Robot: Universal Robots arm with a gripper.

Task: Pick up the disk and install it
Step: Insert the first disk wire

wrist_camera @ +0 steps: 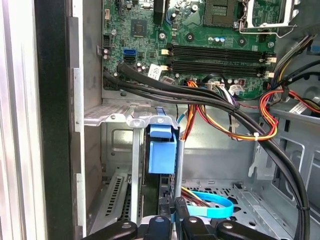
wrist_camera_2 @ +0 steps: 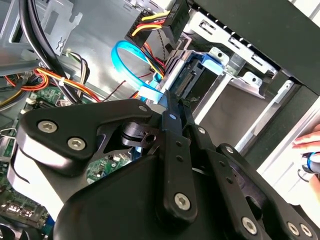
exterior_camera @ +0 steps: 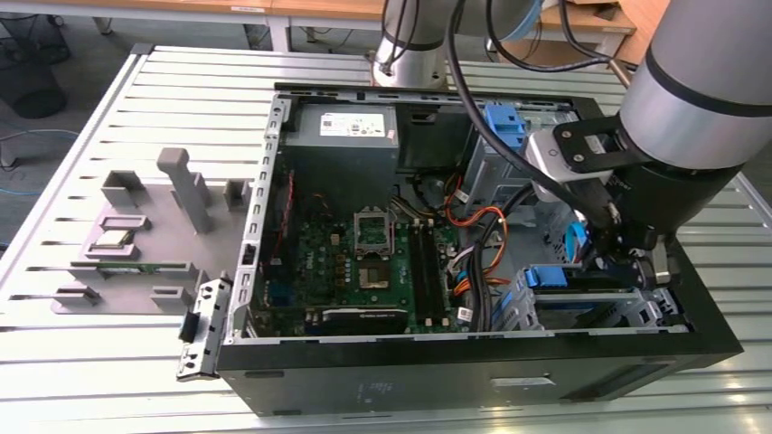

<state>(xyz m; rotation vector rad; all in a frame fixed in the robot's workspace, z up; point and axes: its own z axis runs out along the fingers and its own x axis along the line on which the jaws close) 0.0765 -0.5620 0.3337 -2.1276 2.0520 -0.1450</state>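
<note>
The disk [wrist_camera: 162,150], in its blue carrier frame, stands edge-on in the metal drive cage [wrist_camera: 115,115] at the front corner of the open computer case. In the second wrist view the disk [wrist_camera_2: 192,75] sits between the cage's rails. In the exterior view its blue frame [exterior_camera: 565,277] shows in the cage at the exterior view's right. My gripper [wrist_camera: 173,212] hangs just behind the disk's near end, fingers close together with no gap wide enough for the disk. The fingertips [wrist_camera_2: 169,102] reach the disk's connector end. I cannot tell if they touch it.
A flat blue data cable [wrist_camera: 215,210] loops beside the fingers. Black and coloured cable bundles [wrist_camera: 225,107] cross above the cage. The motherboard [exterior_camera: 362,253], grey power supply [exterior_camera: 343,127] and tall blue bracket [exterior_camera: 504,122] fill the case. A grey fixture [exterior_camera: 133,235] stands on the table. A person's hand [wrist_camera_2: 309,142] is outside the case.
</note>
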